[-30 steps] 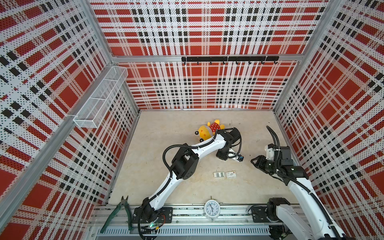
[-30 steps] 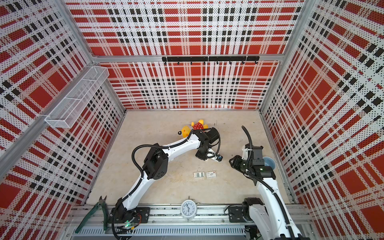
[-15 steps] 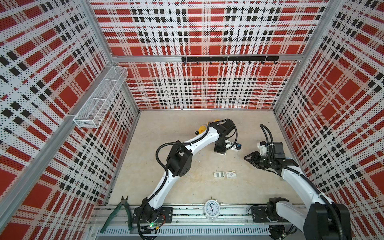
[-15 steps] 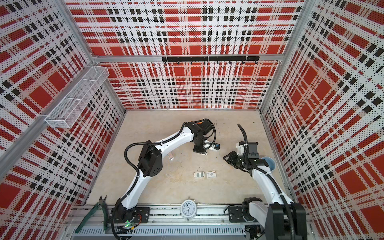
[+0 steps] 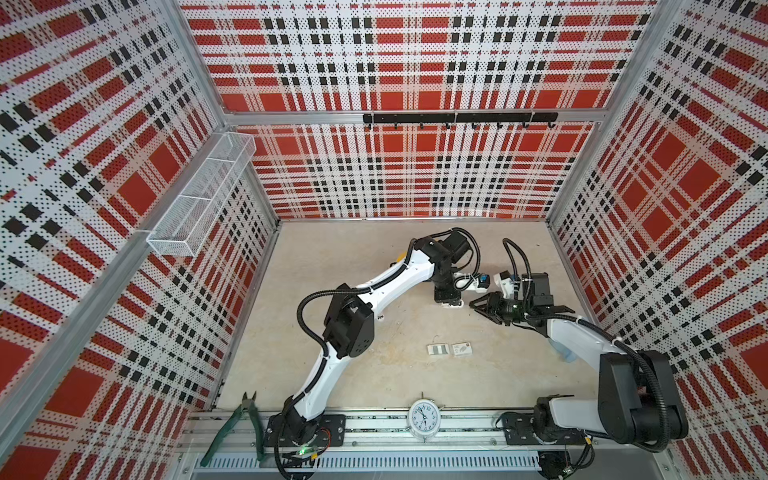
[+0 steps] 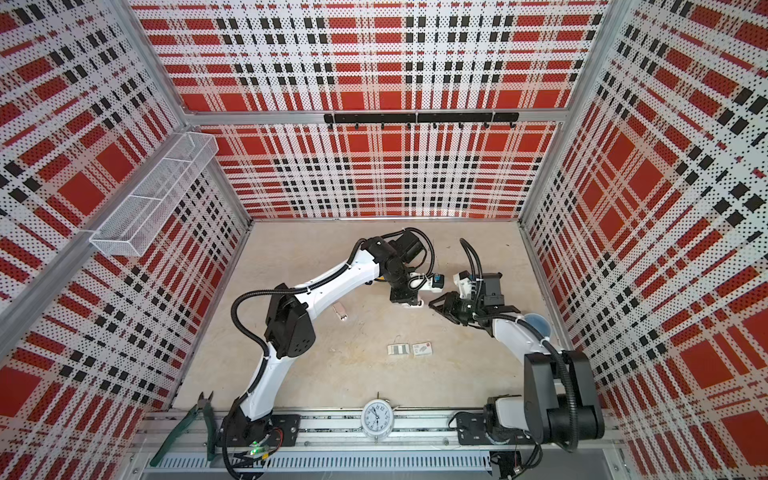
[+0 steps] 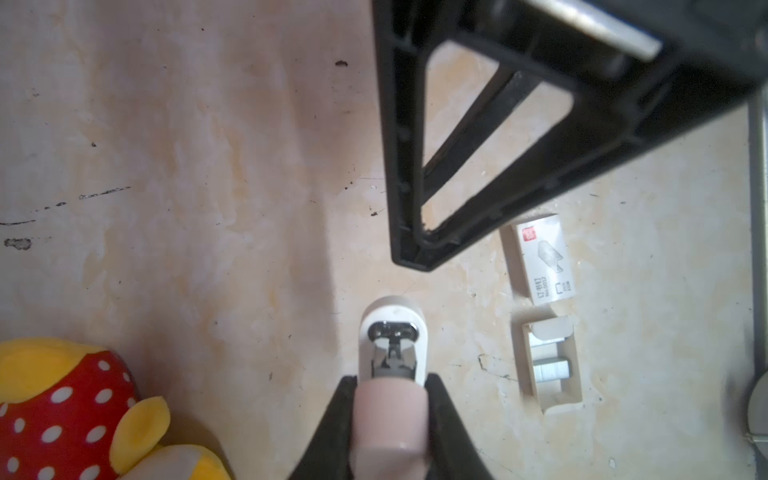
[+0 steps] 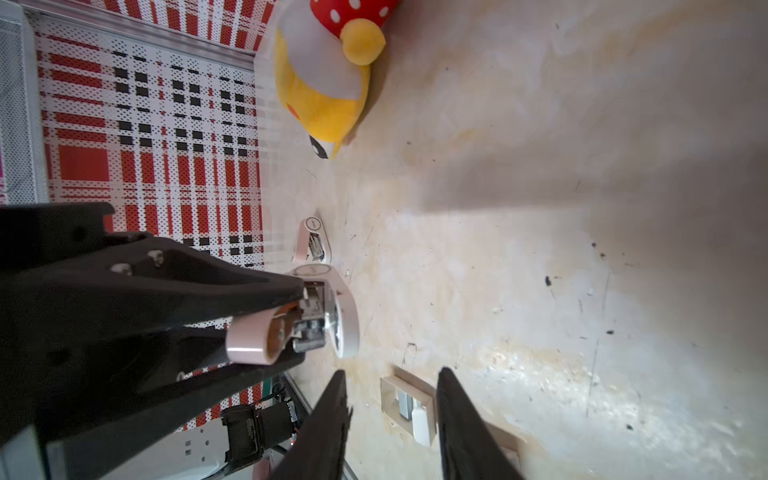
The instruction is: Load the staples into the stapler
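Observation:
My left gripper [image 7: 390, 380] is shut on a pink-and-white stapler [image 7: 392, 332] and holds it above the floor with its metal channel showing. The stapler [image 8: 253, 338] hangs open, its white base [image 8: 347, 320] swung away from the pink top. My right gripper [image 8: 395, 415] is open and empty, close beside the stapler. In both top views the two grippers [image 5: 448, 301] [image 5: 478, 305] nearly meet at mid-right. The staples [image 7: 550, 370] lie as silvery strips in an open cardboard tray [image 5: 438, 349] on the floor.
A white staple box [image 7: 544, 257] lies next to the tray. A second stapler [image 6: 340, 311] lies on the floor by the left arm. A yellow-and-red plush toy [image 8: 328, 83] sits behind the grippers. A clock [image 5: 422, 417] and green pliers [image 5: 245, 419] rest on the front rail.
My right gripper has moved left and forward until it is beside the stapler in my left gripper. The left arm's elbow has swung while its grip stayed shut.

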`<control>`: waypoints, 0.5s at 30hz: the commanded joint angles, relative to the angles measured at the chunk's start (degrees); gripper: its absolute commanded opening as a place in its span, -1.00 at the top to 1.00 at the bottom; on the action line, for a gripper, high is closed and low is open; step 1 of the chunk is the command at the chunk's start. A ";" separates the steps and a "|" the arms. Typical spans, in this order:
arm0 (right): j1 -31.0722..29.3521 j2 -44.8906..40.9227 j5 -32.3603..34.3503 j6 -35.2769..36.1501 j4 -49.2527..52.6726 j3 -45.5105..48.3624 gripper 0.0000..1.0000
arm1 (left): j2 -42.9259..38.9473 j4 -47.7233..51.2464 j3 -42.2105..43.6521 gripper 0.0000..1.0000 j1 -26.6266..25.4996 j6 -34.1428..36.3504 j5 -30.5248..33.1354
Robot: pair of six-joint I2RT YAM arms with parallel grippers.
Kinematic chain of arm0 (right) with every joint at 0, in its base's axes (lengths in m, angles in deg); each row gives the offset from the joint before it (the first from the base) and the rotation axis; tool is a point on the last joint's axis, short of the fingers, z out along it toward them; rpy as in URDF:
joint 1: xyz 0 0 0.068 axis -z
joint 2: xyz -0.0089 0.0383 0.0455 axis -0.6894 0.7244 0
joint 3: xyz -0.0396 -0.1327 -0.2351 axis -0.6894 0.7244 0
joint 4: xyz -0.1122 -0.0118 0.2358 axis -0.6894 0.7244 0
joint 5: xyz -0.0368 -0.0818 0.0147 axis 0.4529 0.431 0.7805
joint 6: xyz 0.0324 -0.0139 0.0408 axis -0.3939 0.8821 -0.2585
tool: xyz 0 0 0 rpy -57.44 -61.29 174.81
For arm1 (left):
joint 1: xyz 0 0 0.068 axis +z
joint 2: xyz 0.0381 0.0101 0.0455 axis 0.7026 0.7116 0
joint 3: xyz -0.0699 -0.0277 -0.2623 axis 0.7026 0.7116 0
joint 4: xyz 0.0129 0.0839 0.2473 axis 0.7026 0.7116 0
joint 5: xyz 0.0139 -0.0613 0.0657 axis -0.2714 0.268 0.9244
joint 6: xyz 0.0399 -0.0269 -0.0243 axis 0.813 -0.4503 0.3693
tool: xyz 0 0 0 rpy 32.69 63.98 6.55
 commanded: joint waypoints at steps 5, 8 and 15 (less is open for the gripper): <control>-0.78 -0.27 -2.77 -1.49 -6.49 -0.48 0.28 | -4.31 -1.51 1.08 0.61 -1.01 -1.89 -2.71; -1.36 0.50 -3.16 -1.88 -7.11 -0.96 0.33 | -4.69 -1.73 1.34 0.61 -1.71 -1.98 -3.05; -2.21 1.93 -2.63 -0.94 -5.43 -1.10 0.48 | -5.73 -3.81 1.37 0.61 -1.88 -3.58 -3.66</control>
